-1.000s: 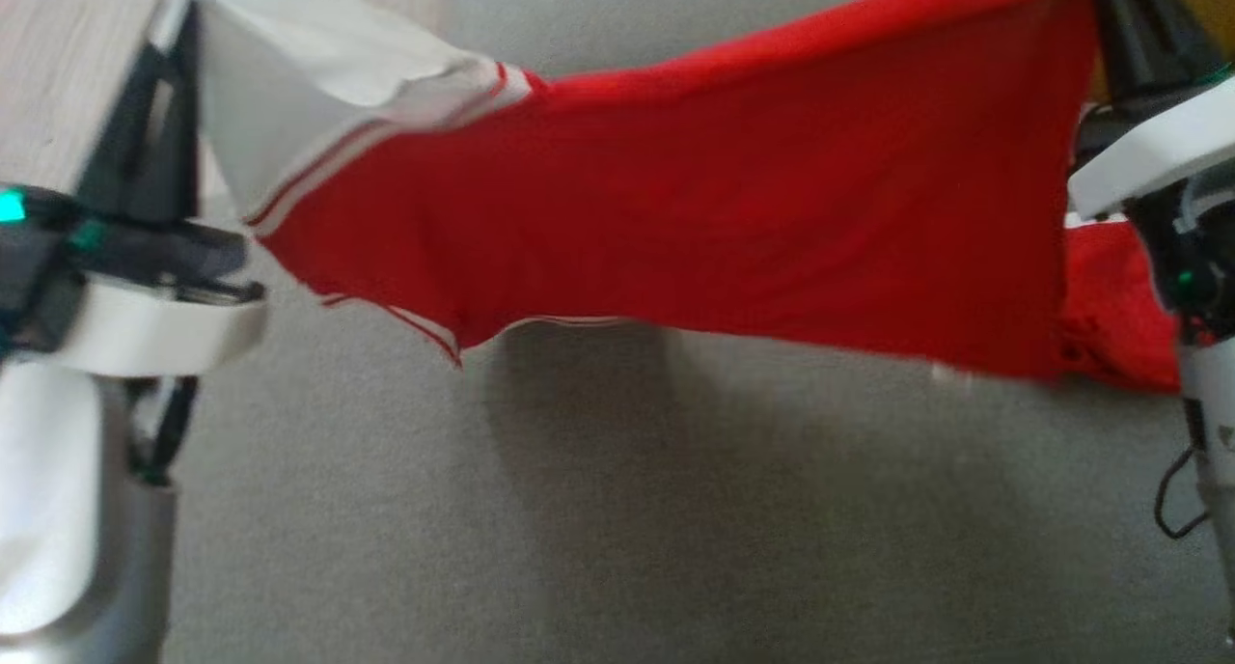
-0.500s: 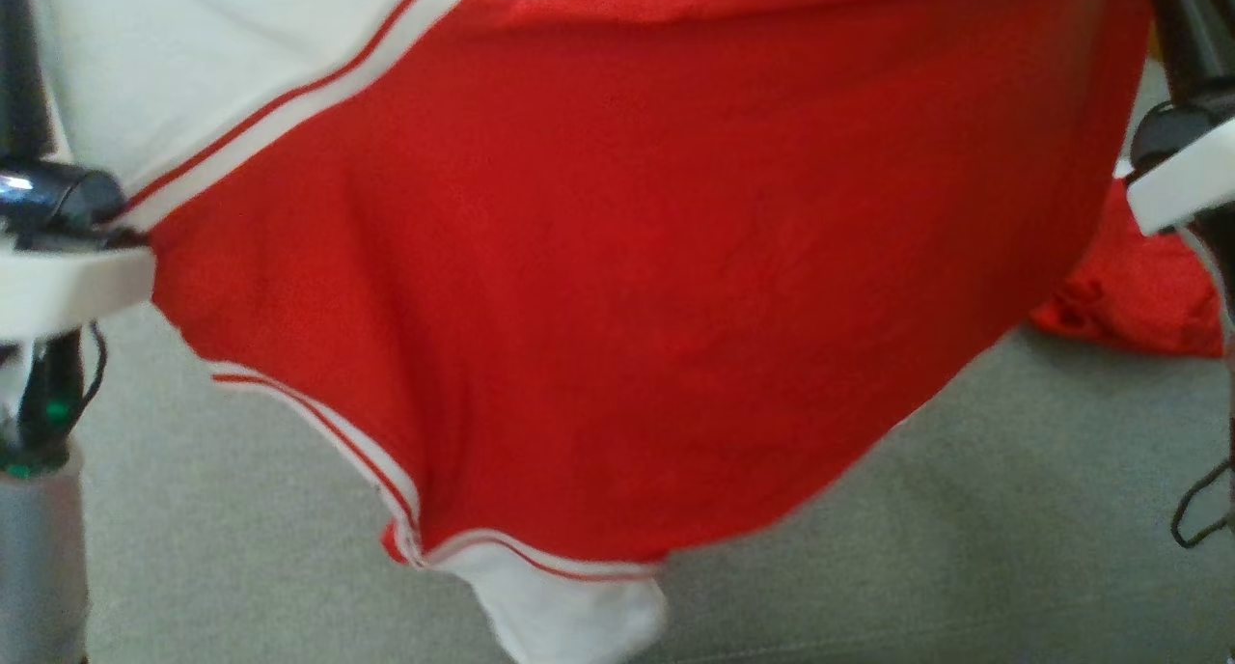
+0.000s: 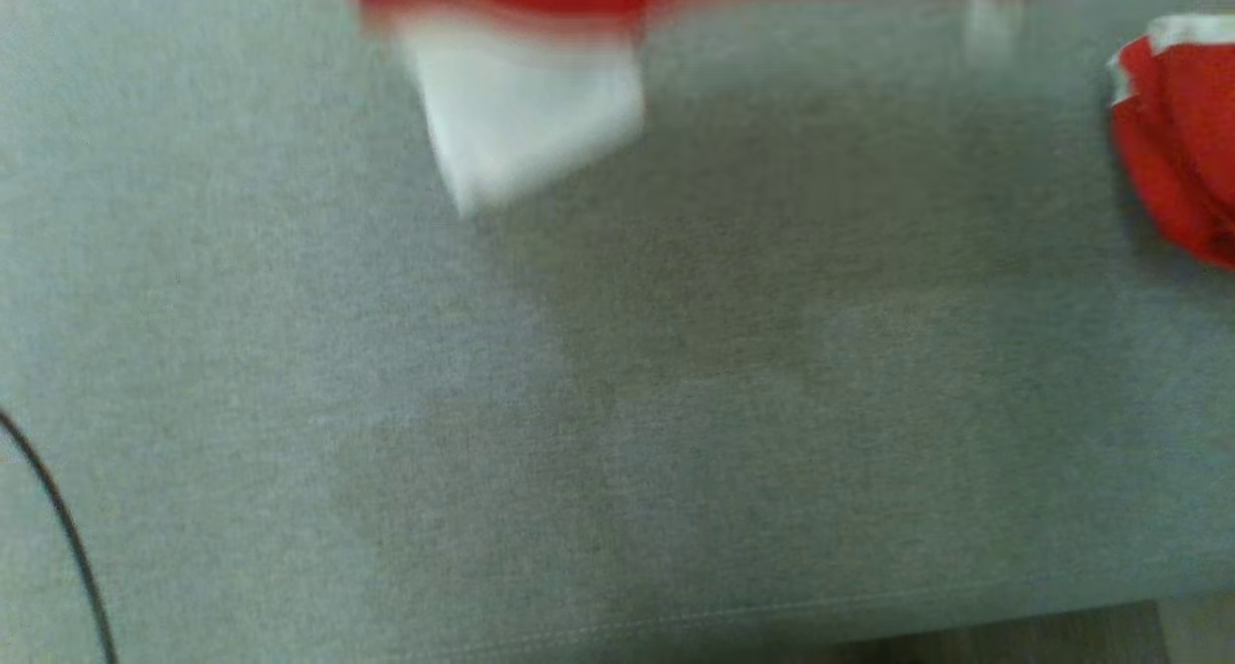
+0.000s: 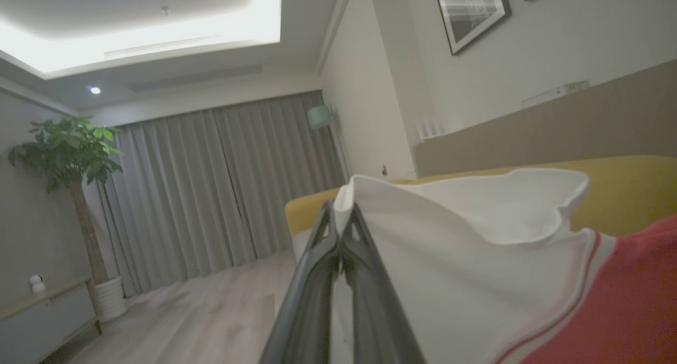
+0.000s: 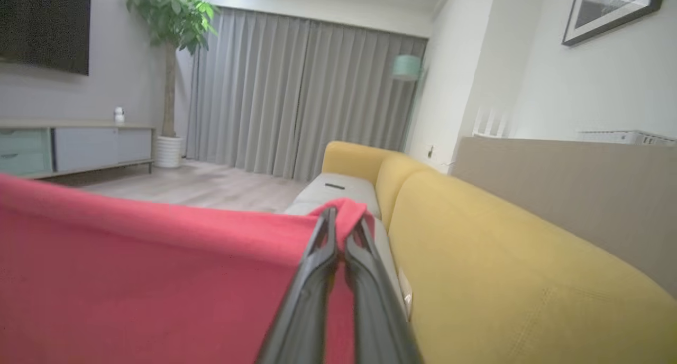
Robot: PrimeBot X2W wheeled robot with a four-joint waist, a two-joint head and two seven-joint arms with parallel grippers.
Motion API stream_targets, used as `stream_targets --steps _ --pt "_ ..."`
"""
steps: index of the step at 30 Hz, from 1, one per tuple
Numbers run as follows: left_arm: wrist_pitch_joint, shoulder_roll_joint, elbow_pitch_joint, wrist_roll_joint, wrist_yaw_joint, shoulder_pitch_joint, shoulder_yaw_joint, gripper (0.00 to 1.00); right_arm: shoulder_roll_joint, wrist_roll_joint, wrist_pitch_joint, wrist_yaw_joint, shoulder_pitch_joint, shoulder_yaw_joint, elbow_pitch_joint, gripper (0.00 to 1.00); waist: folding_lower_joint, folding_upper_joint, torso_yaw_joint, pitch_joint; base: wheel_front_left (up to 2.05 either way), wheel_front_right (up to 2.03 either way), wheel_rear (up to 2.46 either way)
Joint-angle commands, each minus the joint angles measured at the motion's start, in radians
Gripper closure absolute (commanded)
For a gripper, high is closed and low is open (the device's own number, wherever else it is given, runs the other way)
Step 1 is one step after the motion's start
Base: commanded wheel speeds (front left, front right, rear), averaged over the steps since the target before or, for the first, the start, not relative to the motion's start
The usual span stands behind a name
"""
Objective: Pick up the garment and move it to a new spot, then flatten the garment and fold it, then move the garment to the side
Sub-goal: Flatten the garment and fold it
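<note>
Garment (image 3: pixel 521 104) hangs above grey cushion (image 3: pixel 617 403), red cloth (image 3: pixel 1177 133) lying nearby.

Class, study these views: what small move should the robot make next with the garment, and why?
Probably lower both claws together, keeping them apart. The left claw and right claw each pinch an edge of the garment, held aloft; its white sleeve dangles above the grey cushion, away from the other red cloth, so it could be laid flat there.
</note>
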Motion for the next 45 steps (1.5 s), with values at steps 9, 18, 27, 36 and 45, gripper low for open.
stream_targets --steps 9,18,27,36,45 --pt "-0.119 0.019 0.261 -0.004 0.002 -0.295 -0.061 1.0 0.059 -0.08 -0.339 -0.001 -0.263 -0.008 0.344 1.0 -0.0007 0.0 0.041 0.089 0.0 0.0 0.0" --pt "-0.129 0.012 0.183 -0.088 0.002 -0.026 -0.11 1.0 0.097 0.029 -0.418 -0.001 -0.077 0.079 0.548 1.0 -0.0007 0.0 0.051 0.075 0.0 0.0 0.0" --pt "-0.129 0.061 0.057 -0.127 0.002 0.393 -0.187 1.0 0.049 0.208 -0.3 -0.001 0.206 0.27 0.559 1.0 -0.0007 0.0 0.064 -0.006 0.0 0.0 0.0" --pt "-0.129 0.135 -0.064 -0.149 0.002 0.721 -0.248 1.0 -0.082 0.356 -0.227 -0.001 0.427 0.447 0.43 1.0 -0.0007 0.0 0.082 -0.147 0.0 0.0 0.0" --pt "-0.129 0.184 -0.144 -0.155 0.002 0.914 -0.342 1.0 -0.182 0.483 -0.121 -0.001 0.604 0.576 0.289 1.0 -0.0007 0.0 0.098 -0.265 0.0 0.0 0.0"
